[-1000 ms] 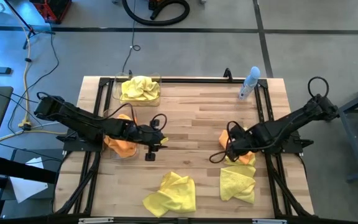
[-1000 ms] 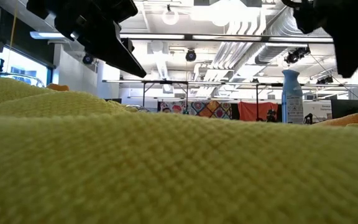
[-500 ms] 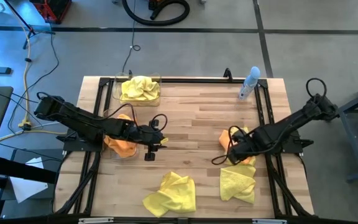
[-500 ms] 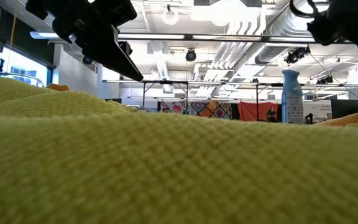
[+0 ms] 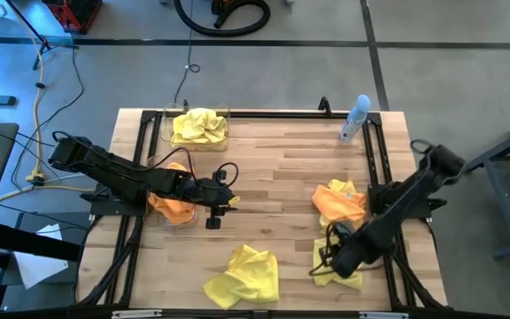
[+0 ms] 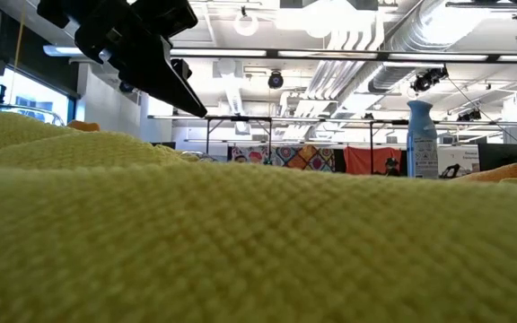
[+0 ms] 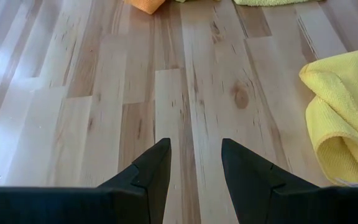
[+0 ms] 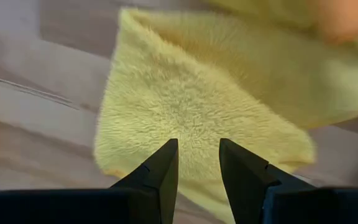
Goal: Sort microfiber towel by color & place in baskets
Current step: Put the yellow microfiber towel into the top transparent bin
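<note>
My right gripper hangs open, pointing down, just above a yellow towel at the table's near right; its fingers show no touch. An orange towel lies on a yellow towel just beyond it. Another yellow towel lies crumpled at the near middle. My left gripper stands open over bare wood, beside the basket holding orange towels. The far-left basket holds yellow towels.
A slim light-blue bottle stands at the far right. Black frame rails run along the table's left and right sides. Bare wood lies open in the middle. In the low view a yellow towel fills the foreground.
My right gripper has swung from over the orange towel toward the table's near edge and down, rolling its wrist, and now hangs over the near-right yellow towel. The orange towel stays where it was and now shows uncovered.
</note>
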Robot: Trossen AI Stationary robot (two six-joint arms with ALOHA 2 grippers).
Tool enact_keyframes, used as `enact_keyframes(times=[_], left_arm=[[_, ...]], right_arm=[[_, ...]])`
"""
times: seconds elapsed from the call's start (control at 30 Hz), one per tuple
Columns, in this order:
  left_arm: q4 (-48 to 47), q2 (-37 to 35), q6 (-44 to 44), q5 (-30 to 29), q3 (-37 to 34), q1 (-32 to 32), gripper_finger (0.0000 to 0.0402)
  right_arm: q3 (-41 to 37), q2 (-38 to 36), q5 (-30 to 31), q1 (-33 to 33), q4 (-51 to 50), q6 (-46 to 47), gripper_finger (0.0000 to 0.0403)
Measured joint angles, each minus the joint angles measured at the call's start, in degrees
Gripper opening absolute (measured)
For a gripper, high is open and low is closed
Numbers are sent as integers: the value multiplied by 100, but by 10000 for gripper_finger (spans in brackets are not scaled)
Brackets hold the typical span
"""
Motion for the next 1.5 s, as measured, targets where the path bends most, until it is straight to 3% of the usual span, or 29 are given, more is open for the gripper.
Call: enact_keyframes(times=[0.2,0.33,0.4,0.53,0.7,0.93,1.1,1.3,1.5], left_arm=[[1,0,-64,0,0,0,131],[5,0,-148,-66,0,0,131],[5,0,-153,-153,0,0,131],[16,0,-266,-179,0,0,131],[19,0,-302,-179,0,-1,131],[399,0,-304,-179,0,0,131],[1117,0,-50,-207,0,0,131],[2154,0,647,-419,2,0,131],[2585,30,1816,-1192,2,-4,131]], right_arm=[[0,1053,-471,94,452,-193,110],[32,1471,-478,90,643,-693,107],[35,1512,-475,86,875,-885,91],[103,1299,-244,103,1010,-995,17],[184,644,860,107,977,-1137,16],[201,-399,3063,-41,745,-2134,7],[203,-914,3808,-600,756,-3616,3],[203,-1215,3869,-1772,809,-5477,2],[203,-1420,3522,-2948,1419,-7271,2]])
